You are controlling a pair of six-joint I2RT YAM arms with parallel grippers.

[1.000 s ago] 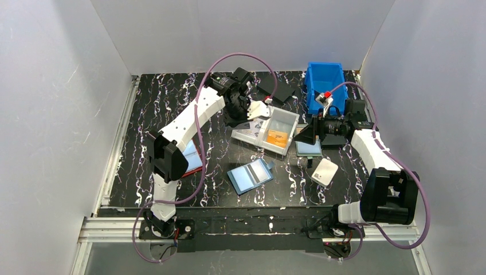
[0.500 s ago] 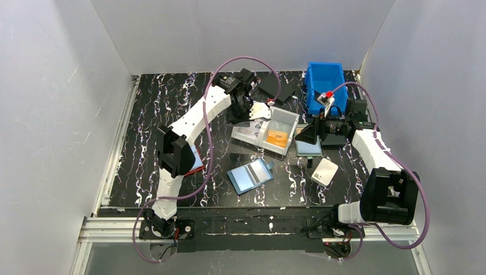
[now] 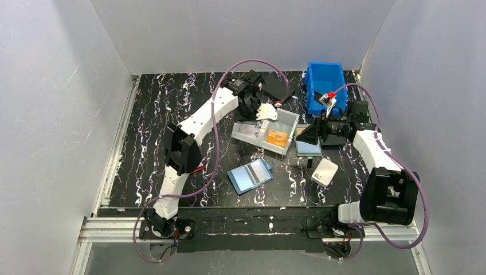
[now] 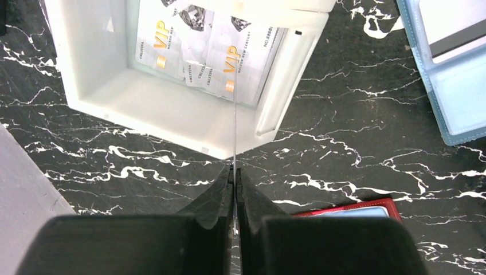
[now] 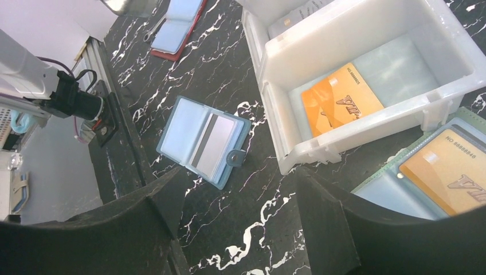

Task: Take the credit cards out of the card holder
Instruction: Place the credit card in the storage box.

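Note:
The light-blue card holder (image 3: pixel 250 176) lies open on the table near the front middle, with a grey credit card with a dark stripe (image 3: pixel 257 173) in its right pocket. It also shows in the right wrist view (image 5: pixel 200 140) and at the edge of the left wrist view (image 4: pixel 453 74). My left gripper (image 3: pixel 259 109) is shut on a pale credit card (image 3: pixel 265 111), seen edge-on in the left wrist view (image 4: pixel 235 132), above the white tray (image 3: pixel 291 129). Pale VIP cards (image 4: pixel 200 57) lie in the tray. My right gripper (image 3: pixel 306 134) is open and empty.
The tray's other compartment holds an orange card (image 5: pixel 341 103). A teal holder with an orange card (image 5: pixel 441 172) lies under my right gripper. A red-edged holder (image 4: pixel 349 209) lies at the left. A blue bin (image 3: pixel 325 86) stands at the back right. A white box-like object lies at the front right.
My left arm has stretched farther back and to the right, carrying the pale card over the tray's left end. The right arm has not moved.

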